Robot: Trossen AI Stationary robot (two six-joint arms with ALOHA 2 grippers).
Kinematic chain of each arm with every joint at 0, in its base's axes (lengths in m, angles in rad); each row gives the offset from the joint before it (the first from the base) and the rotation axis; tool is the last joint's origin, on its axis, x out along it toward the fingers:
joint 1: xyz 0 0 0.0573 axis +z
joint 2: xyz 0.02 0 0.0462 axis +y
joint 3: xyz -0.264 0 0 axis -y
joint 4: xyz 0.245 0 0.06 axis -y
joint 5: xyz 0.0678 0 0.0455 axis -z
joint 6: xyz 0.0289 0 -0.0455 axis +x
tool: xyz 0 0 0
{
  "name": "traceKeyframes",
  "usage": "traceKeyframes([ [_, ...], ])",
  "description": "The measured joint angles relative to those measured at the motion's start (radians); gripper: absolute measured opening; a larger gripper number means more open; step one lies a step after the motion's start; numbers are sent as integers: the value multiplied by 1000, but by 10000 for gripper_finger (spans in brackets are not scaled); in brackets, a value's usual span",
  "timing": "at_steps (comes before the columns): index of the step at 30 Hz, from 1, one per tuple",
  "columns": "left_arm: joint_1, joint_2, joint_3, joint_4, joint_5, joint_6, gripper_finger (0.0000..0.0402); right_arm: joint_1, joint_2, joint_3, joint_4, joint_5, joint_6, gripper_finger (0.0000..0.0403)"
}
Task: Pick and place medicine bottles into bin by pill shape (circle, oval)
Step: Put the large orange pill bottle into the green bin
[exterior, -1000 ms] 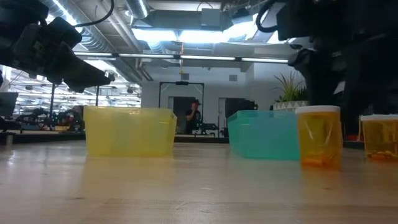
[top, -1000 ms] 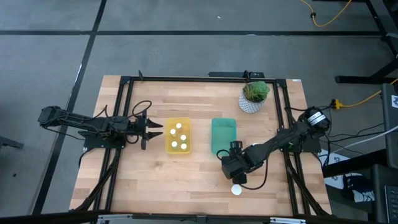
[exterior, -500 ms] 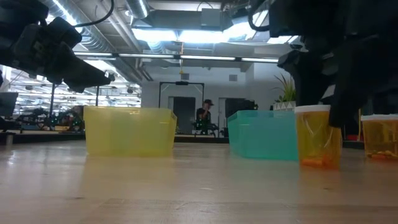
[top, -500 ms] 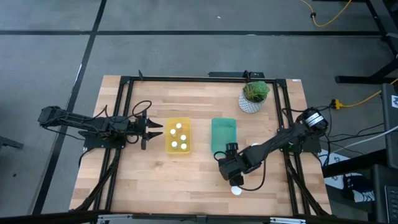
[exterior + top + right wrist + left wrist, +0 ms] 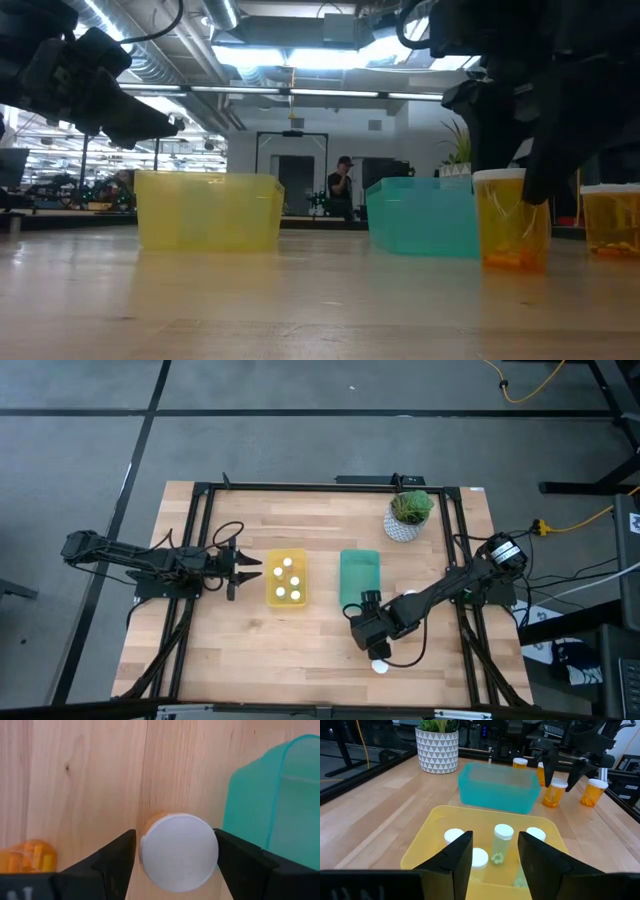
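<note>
Inspection of the light wooden slatted table [image 5: 250, 650] finds the right gripper [image 5: 176, 851] lowered over an upright orange-bodied medicine bottle with a white round cap [image 5: 179, 851], which stands on the boards just beside the shallow green plastic bin [image 5: 360, 578], toward the table's front edge. Its two dark fingers [image 5: 116, 857] are seen straddling the cap on either side, very close to it; whether they are pressing on the bottle cannot be told, and the bottle's base is seen resting on the table in the low view. A second orange bottle with a white cap [image 5: 381, 665] is noted near the front edge, just beyond the right gripper, and further orange bottles [image 5: 592, 792] are seen standing on the right side of the table. The shallow yellow plastic bin [image 5: 286, 579] is placed to the left of the green bin, apart from it, and holds five white-capped bottles [image 5: 502, 842]. The left gripper [image 5: 243, 569] is held just to the left of the yellow bin, its fingers parted and holding nothing. A white patterned pot with a green plant [image 5: 408, 516] is recorded at the rear right of the table.
</note>
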Motion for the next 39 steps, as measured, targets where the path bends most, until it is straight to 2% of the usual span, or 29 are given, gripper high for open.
traceKeyframes([
  [7,0,0,0,0,0,0,150,0,-1,1,11,-5,14,202],
  [14,0,0,0,0,0,0,150,2,-1,107,-89,-16,50,208],
  [23,0,0,0,0,0,0,150,-4,-1,334,-412,234,48,208],
  [27,0,0,0,0,0,0,150,-34,-15,386,-489,295,48,208],
  [34,0,0,0,0,0,0,150,-157,-127,274,-460,284,23,206],
  [39,0,0,0,0,0,0,150,-260,-257,59,-186,167,-70,206],
])
